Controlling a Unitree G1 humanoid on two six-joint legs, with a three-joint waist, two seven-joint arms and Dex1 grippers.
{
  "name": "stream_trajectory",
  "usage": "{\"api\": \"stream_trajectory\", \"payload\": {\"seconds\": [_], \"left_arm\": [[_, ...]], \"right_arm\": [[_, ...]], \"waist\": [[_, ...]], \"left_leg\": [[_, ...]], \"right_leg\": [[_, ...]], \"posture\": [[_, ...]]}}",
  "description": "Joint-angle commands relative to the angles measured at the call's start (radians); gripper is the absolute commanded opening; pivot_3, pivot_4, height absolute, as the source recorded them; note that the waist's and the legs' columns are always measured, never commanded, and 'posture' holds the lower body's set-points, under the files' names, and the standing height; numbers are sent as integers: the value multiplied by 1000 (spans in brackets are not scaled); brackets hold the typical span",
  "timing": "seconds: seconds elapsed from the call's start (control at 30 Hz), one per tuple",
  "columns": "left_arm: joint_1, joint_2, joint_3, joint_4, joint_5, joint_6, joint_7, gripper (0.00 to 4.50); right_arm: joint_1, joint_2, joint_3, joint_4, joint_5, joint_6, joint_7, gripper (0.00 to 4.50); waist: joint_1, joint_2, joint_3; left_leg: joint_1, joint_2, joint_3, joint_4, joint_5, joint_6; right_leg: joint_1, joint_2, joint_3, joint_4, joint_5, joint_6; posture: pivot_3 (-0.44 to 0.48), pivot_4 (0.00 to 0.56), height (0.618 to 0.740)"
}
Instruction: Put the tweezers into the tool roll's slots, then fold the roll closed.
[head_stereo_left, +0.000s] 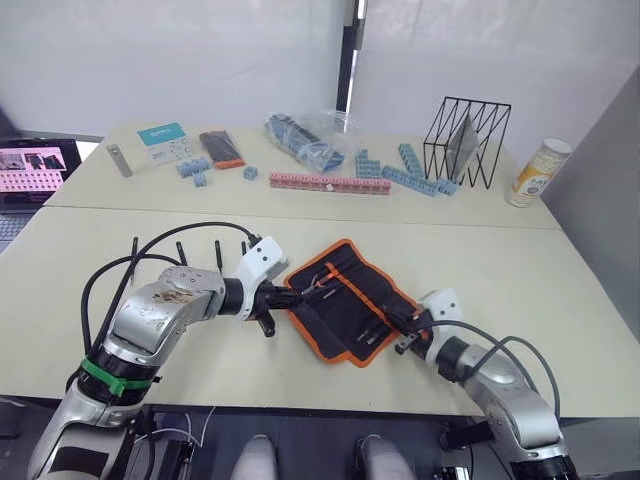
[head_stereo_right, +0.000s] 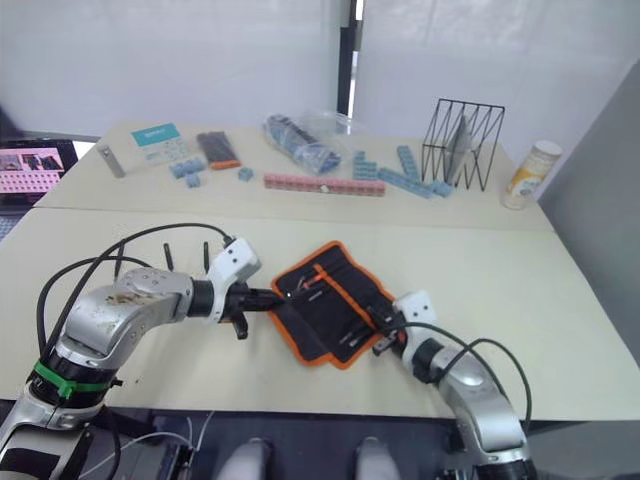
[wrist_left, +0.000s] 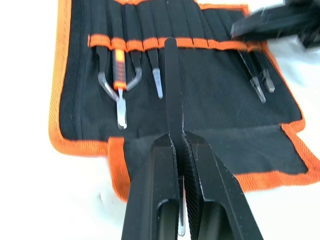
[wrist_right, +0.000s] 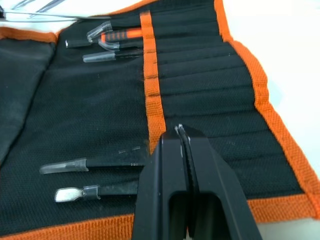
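The tool roll (head_stereo_left: 345, 300) lies open on the near table, black with orange edging. My left gripper (head_stereo_left: 284, 297) is at its left edge, shut on a slim black tweezer (wrist_left: 172, 85). The tweezer's far end reaches the orange band of the slots (wrist_left: 200, 44). Several tools sit in slots to either side, one of them orange-handled (wrist_left: 119, 75). My right gripper (head_stereo_left: 405, 326) is shut and rests on the roll's right edge, its tips (wrist_right: 180, 131) over the slot pockets (wrist_right: 200, 85). Three slim black tweezers (head_stereo_left: 181, 250) lie on the table behind my left arm.
On the far table are a grey metal bar (head_stereo_left: 119, 160), a small black-and-orange case (head_stereo_left: 221, 148), a plastic bag (head_stereo_left: 305, 135), blue blocks, a pink bar (head_stereo_left: 328, 183), a wire rack (head_stereo_left: 468, 140) and a bottle (head_stereo_left: 537, 172). A laptop (head_stereo_left: 35, 170) sits at far left.
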Motion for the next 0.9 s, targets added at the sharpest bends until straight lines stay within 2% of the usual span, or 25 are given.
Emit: {"api": "stream_trajectory", "payload": {"seconds": [0.03, 0.37, 0.63, 0.8, 0.9], "left_arm": [[-20, 3, -23, -39, 4, 41, 13, 0], [-104, -50, -72, -3, 9, 214, 99, 0], [-184, -70, -147, 48, 25, 299, 123, 0], [-238, -126, -163, 99, 31, 325, 154, 0], [-256, -118, -199, 113, 58, 328, 168, 0]], "right_arm": [[23, -4, 6, 27, -7, 75, -13, 23], [24, 3, 18, -18, -6, 101, -14, 23], [35, 8, 41, -28, -21, 102, -23, 23], [41, 17, 56, -46, -32, 103, -30, 23], [44, 21, 59, -52, -41, 105, -33, 23]], "waist": [[0, 0, 0], [2, 0, 0], [1, 0, 0], [0, 0, 0], [-3, 0, 0]], "left_leg": [[1, 0, 0, 0, 0, 0], [1, 0, -1, 2, 0, 0], [1, 0, -1, 1, 0, 0], [1, 0, -1, 1, 0, 0], [1, 0, -1, 1, 0, 0]], "right_leg": [[0, 0, 0, 0, 0, 0], [2, 1, 1, 0, 0, 0], [1, 2, 1, 0, 0, 0], [1, 2, 1, 0, 0, 0], [1, 2, 1, 1, 0, 0]], "posture": [[0, 150, 721], [0, 150, 721], [0, 150, 721], [0, 150, 721], [0, 150, 721]]}}
